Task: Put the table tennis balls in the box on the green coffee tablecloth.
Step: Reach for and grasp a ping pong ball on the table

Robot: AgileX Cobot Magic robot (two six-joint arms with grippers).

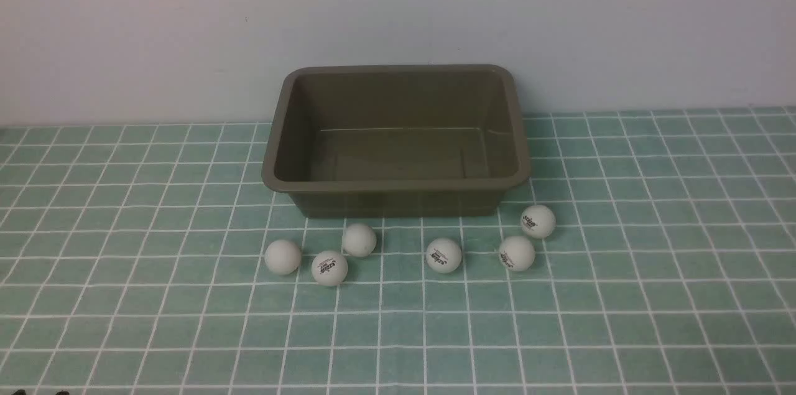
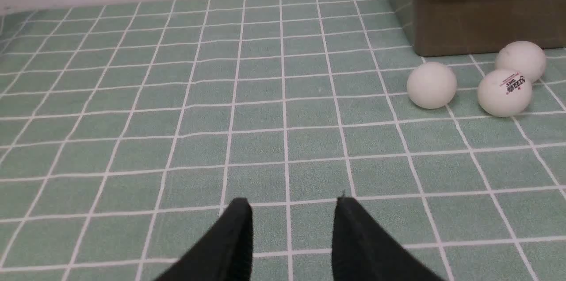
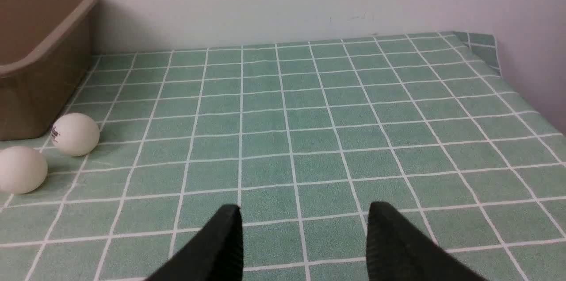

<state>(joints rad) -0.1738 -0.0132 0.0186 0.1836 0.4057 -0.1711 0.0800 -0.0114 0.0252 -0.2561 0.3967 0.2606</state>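
Note:
Several white table tennis balls lie on the green coffee tablecloth in front of the olive-brown box, which has nothing in it. Three lie left of centre. Three more lie to the right. The left wrist view shows my left gripper open over bare cloth, well short of three balls beside the box. In the right wrist view my right gripper is also open and holds nothing, with two balls off to its side.
A pale wall rises directly behind the box. In the right wrist view the cloth's far corner turns up against a side wall. Neither arm shows in the front view.

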